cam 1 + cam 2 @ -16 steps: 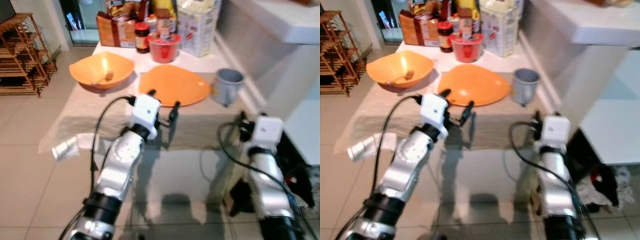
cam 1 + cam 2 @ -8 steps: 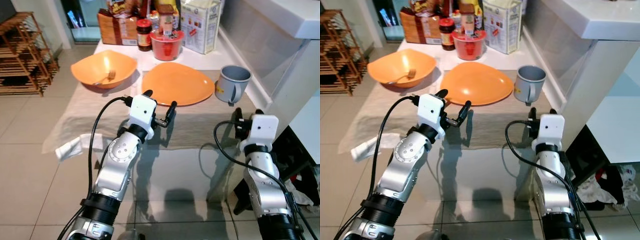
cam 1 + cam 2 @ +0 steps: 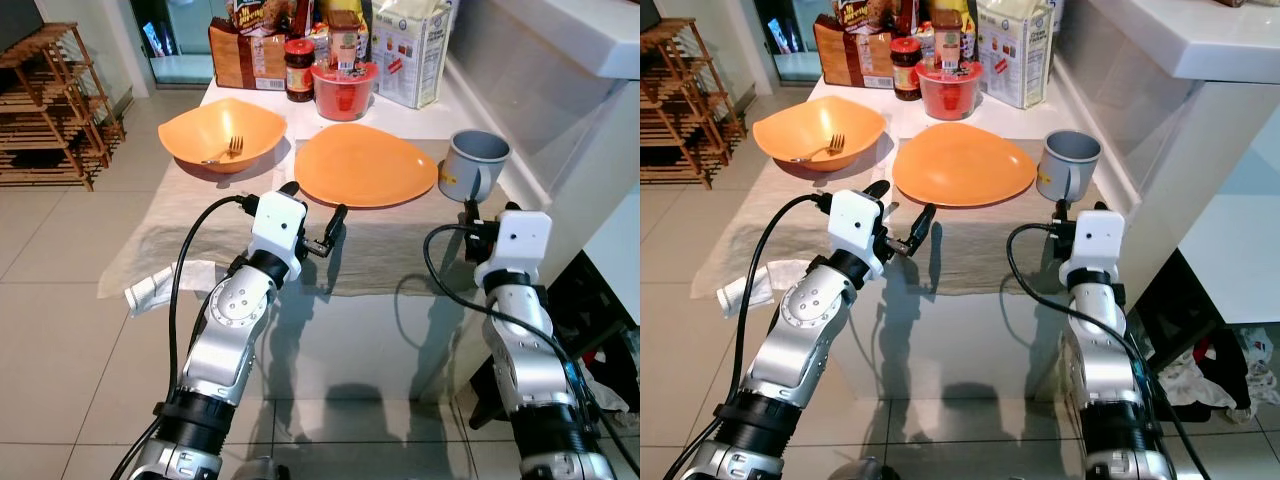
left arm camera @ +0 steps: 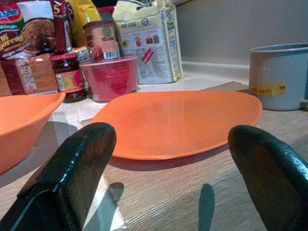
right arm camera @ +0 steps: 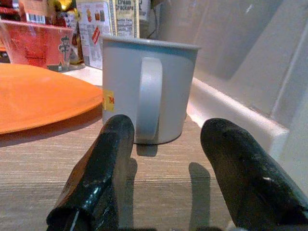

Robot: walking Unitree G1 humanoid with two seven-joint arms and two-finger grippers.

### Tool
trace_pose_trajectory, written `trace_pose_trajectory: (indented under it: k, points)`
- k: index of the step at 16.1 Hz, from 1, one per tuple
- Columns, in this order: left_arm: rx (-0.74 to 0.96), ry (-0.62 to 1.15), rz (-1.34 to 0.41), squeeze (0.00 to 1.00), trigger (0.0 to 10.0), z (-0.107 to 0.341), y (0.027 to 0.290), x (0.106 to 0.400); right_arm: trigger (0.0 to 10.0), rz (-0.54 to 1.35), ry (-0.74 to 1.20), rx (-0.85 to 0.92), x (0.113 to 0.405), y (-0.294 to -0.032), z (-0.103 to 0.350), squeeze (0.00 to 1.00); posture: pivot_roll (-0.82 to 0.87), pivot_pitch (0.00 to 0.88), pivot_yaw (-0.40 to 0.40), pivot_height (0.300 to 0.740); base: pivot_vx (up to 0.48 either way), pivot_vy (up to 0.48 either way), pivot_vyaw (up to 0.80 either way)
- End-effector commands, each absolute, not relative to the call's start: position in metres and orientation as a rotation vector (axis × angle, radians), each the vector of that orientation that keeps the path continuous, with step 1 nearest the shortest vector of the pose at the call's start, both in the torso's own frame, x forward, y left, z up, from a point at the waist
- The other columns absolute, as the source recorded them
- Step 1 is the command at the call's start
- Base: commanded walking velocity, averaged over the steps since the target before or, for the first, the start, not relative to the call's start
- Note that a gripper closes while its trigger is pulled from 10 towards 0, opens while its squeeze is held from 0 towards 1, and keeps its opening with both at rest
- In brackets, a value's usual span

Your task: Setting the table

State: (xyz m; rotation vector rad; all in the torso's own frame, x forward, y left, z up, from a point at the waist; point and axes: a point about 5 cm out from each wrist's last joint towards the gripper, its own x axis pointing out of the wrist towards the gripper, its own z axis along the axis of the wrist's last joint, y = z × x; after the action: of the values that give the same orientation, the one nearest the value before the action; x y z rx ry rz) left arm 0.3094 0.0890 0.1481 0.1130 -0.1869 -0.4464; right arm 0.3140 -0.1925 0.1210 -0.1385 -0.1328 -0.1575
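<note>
Right wrist view: right gripper [image 5: 166, 168] spread, empty, near grey mug [image 5: 149, 89]; left gripper [image 4: 171, 159] wide before orange plate [image 4: 178, 120].

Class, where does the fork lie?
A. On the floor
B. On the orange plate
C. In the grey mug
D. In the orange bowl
D: the fork rests inside the orange bowl, left of the plate.
</note>
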Motion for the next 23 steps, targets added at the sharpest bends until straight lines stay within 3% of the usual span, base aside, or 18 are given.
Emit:
trace_pose_trajectory:
  k: [1, 10, 11, 12, 23]
  points:
    - [0.127, -0.19, -0.443, 0.0, 10.0, 0.15, 0.092, 0.308, 10.0, -0.178, -0.141, -0.137, 0.319, -0.198, 0.125, 0.0, 0.09, 0.0, 0.008, 0.722, 0.0, 0.0, 0.0]
    - [0.148, -0.167, -0.431, 0.0, 10.0, 0.149, 0.102, 0.298, 10.0, -0.199, -0.159, -0.148, 0.331, -0.206, 0.131, 0.0, 0.12, 0.0, 0.006, 0.722, 0.0, 0.0, 0.0]
    - [0.149, -0.166, -0.431, 0.0, 10.0, 0.149, 0.102, 0.298, 5.5, -0.198, -0.162, -0.146, 0.332, -0.206, 0.131, 0.0, 0.12, 0.0, 0.006, 0.722, 0.0, 0.0, 0.0]
    - [0.149, -0.164, -0.432, 0.0, 10.0, 0.15, 0.101, 0.298, 0.0, -0.188, -0.167, -0.141, 0.332, -0.205, 0.132, 0.0, 0.12, 0.0, 0.005, 0.722, 0.0, 0.0, 0.0]
    - [0.156, -0.153, -0.426, 0.0, 10.0, 0.149, 0.098, 0.302, 0.0, -0.188, -0.176, -0.138, 0.326, -0.205, 0.129, 0.0, 0.1, 0.0, 0.009, 0.722, 0.0, 0.0, 0.0]
